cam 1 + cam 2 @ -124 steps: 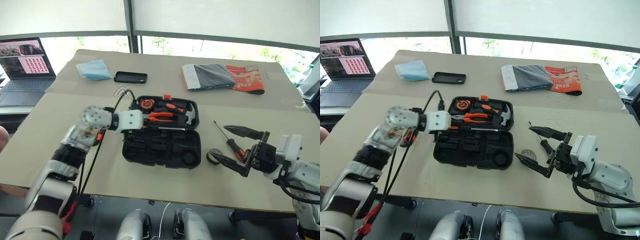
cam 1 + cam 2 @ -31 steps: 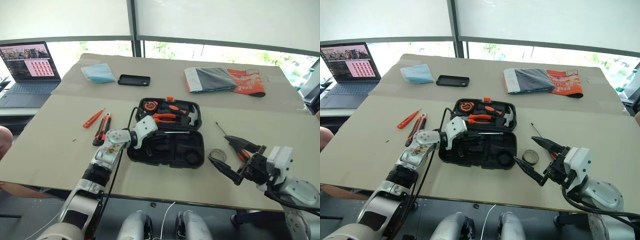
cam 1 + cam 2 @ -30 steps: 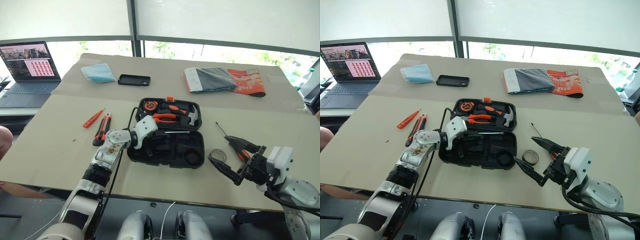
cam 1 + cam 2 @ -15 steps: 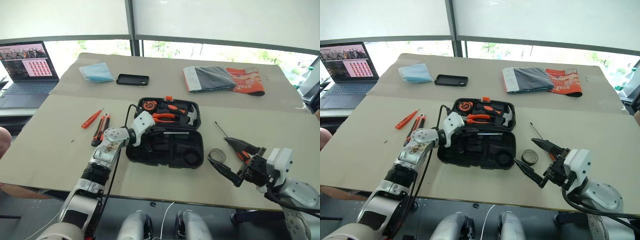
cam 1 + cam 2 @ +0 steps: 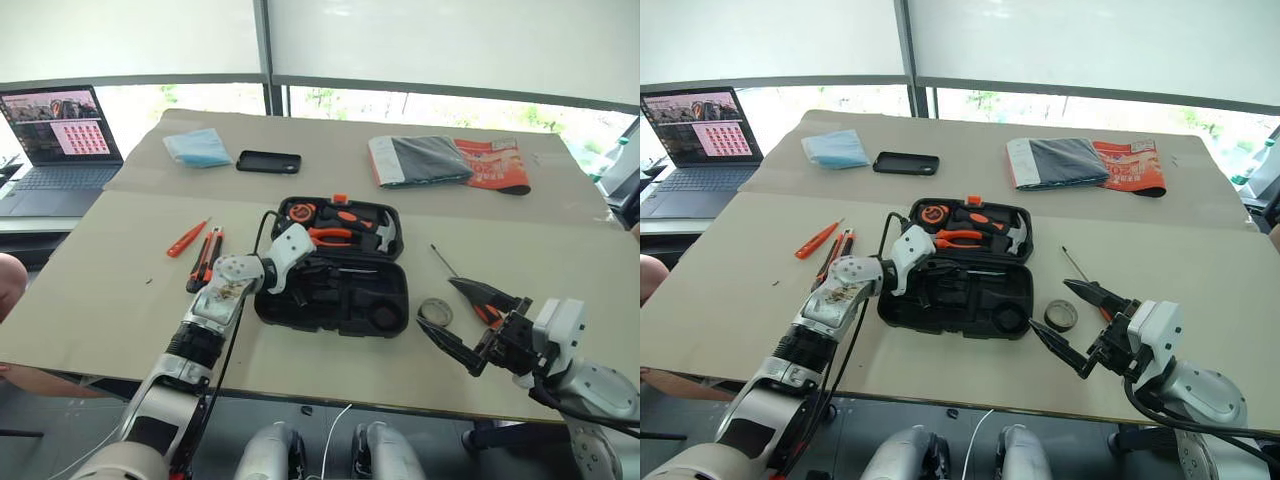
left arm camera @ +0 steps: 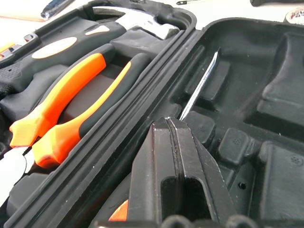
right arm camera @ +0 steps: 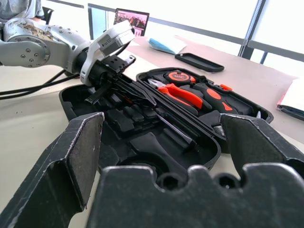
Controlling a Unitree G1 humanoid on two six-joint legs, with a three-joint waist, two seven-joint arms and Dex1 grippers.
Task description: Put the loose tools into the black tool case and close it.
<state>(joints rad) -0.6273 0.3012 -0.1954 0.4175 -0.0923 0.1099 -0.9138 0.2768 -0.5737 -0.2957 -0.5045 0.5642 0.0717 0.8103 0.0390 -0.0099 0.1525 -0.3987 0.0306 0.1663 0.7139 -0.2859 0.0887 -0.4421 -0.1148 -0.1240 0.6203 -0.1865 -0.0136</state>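
Note:
The black tool case [image 5: 385,290] lies open mid-table, with a hammer and pliers [image 5: 335,236] in its far half. My left gripper [image 5: 300,270] is over the near half, shut on a screwdriver. The screwdriver's steel shaft [image 6: 199,85] sticks out past the fingertips along the hinge, and a bit of orange handle shows beneath them. Left of the case lie a thin orange screwdriver [image 5: 187,238] and the utility knife [image 5: 205,258]. To the right are a tape roll [image 5: 434,311] and another screwdriver [image 5: 445,263]. My right gripper [image 5: 1048,303] hovers wide open beside that roll.
A black phone [image 5: 268,161], a blue mask [image 5: 195,147] and a laptop [image 5: 55,125] sit at the far left. A folded grey cloth [image 5: 420,158] and an orange booklet [image 5: 495,165] lie at the far right. The table's front edge runs just below my right gripper.
Over the last second only the camera has shifted slightly; both grippers keep their places. Four seconds ago my left forearm was raised higher and hid the tools on the left.

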